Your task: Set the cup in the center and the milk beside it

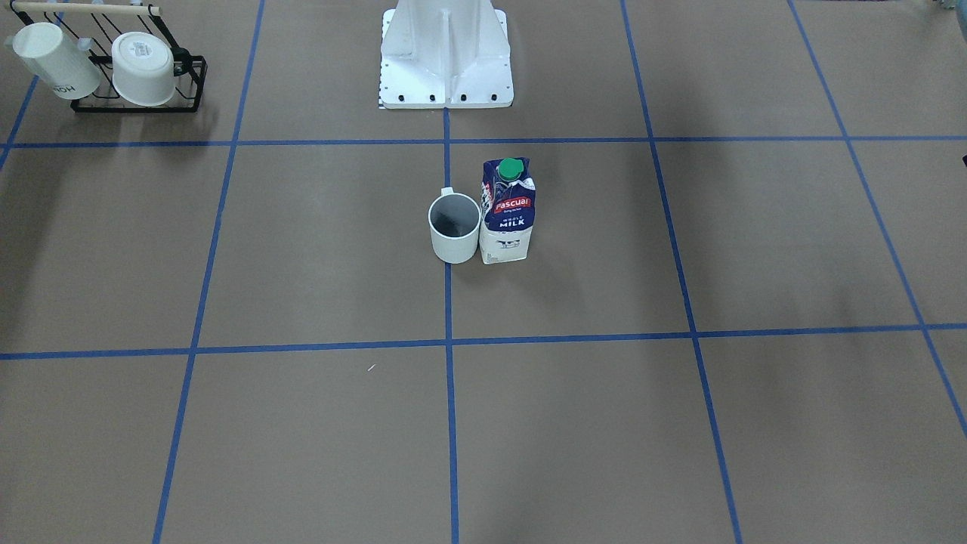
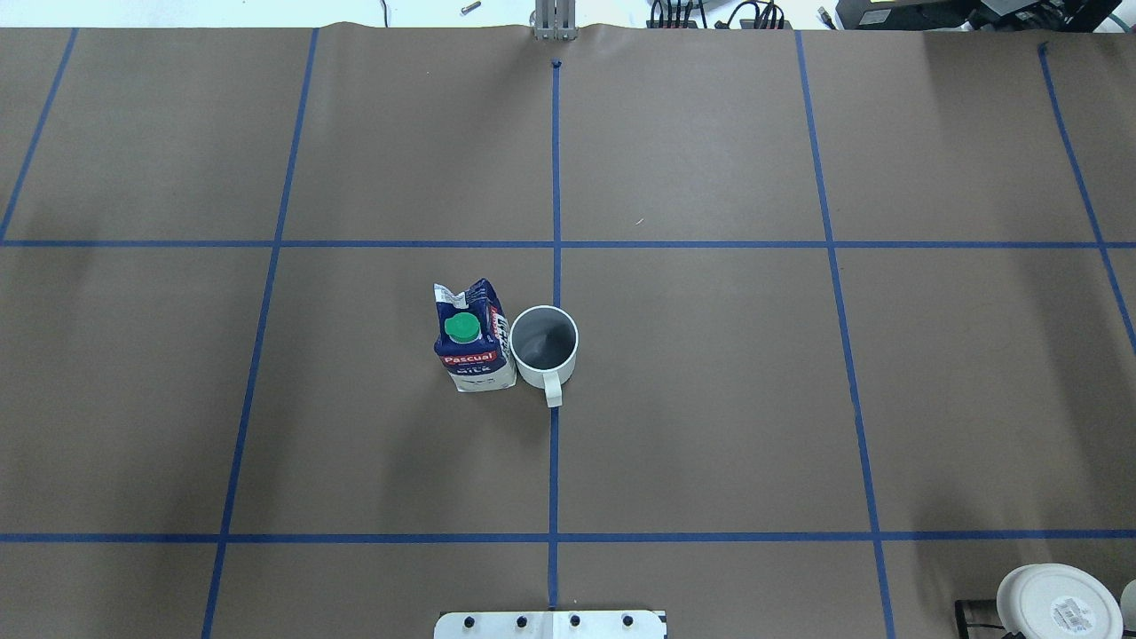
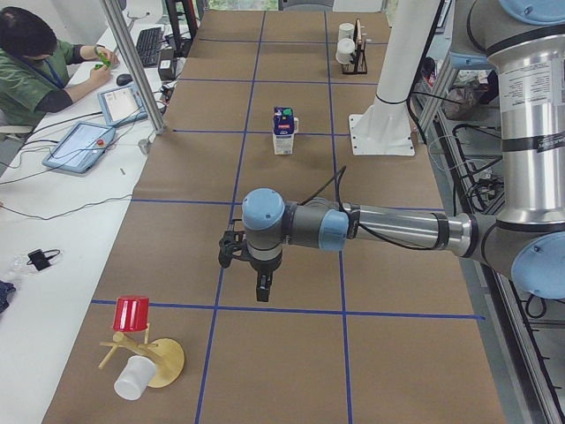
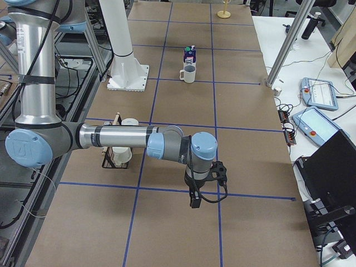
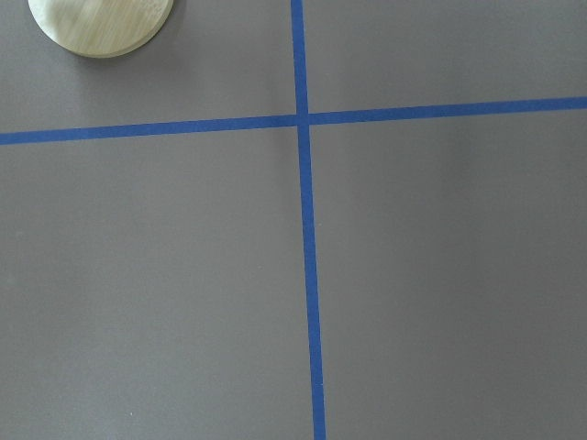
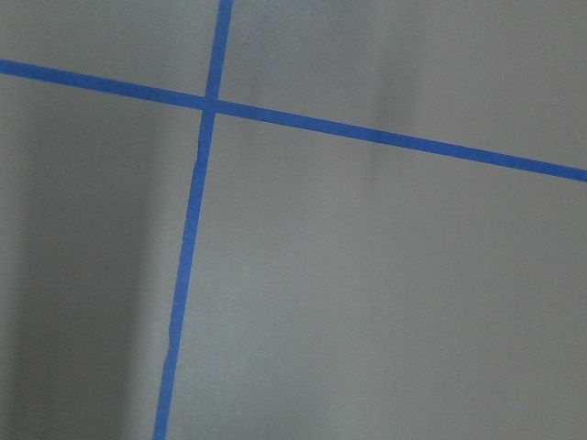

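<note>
The cup [image 1: 455, 229], a small white-grey mug with a dark inside, stands upright on the blue tape line [image 1: 448, 302] that splits the center squares. Its handle points toward the robot base. The milk [image 1: 508, 211] stands upright right beside it, touching or nearly touching. Both also show in the overhead view, cup [image 2: 544, 346] and milk [image 2: 473, 342]. My left gripper [image 3: 262, 287] hangs far away over the table's left end. My right gripper [image 4: 194, 200] hangs over the right end. Neither holds anything I can see; I cannot tell whether they are open or shut.
A black rack [image 1: 136, 102] with two white cups stands at the table's right end near my right arm. A wooden mug tree [image 3: 146, 358] with a red cup [image 3: 131, 314] and a white cup stands at the left end. The white robot base [image 1: 446, 60] sits behind the cup. An operator [image 3: 31, 66] sits at a side desk.
</note>
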Controlling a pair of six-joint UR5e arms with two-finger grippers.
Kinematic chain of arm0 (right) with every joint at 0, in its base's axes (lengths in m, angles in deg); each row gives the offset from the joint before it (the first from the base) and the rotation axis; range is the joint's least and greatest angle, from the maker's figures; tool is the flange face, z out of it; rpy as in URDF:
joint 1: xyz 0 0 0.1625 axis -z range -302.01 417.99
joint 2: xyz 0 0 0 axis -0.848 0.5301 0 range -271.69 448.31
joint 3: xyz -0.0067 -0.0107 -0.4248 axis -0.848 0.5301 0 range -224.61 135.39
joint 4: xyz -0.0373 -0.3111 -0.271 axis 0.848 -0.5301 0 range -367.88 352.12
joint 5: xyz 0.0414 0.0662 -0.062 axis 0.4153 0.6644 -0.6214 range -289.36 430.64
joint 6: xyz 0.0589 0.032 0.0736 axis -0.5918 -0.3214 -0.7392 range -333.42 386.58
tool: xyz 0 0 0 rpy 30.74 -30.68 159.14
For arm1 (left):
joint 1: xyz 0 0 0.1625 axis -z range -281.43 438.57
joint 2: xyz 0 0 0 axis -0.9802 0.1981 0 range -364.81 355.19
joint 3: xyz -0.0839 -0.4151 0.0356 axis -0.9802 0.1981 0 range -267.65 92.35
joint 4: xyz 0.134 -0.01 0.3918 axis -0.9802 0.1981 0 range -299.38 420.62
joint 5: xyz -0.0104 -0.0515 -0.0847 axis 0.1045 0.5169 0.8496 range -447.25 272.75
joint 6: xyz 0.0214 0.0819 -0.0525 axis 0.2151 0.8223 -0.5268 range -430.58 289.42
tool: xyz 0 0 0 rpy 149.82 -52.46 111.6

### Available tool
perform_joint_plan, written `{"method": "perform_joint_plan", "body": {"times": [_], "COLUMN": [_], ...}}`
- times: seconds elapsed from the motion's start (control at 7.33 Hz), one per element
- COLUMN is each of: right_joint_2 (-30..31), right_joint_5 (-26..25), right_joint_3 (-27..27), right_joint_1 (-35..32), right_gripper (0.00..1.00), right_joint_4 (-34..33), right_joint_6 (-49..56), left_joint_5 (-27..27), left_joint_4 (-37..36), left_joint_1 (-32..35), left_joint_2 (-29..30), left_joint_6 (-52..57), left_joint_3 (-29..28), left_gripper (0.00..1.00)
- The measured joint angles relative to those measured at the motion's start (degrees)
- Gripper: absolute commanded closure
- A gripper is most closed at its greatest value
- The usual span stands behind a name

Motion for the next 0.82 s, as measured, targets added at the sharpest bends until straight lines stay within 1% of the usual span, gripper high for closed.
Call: {"method": "perform_joint_plan", "body": {"times": [0.82], "right_joint_2": [-0.1], "right_joint_5": [0.5], "right_joint_3": [-0.4], "right_joint_1": [0.0], "right_gripper": [0.0], "right_joint_4": [0.0], "right_joint_6": [-0.2], "left_joint_5": [-0.1], "left_joint_4": [0.0], "left_joint_1": [0.0], "left_joint_2": [-0.3], "left_joint_6": [0.0], "left_joint_3": [0.0], "left_gripper": [0.01]}}
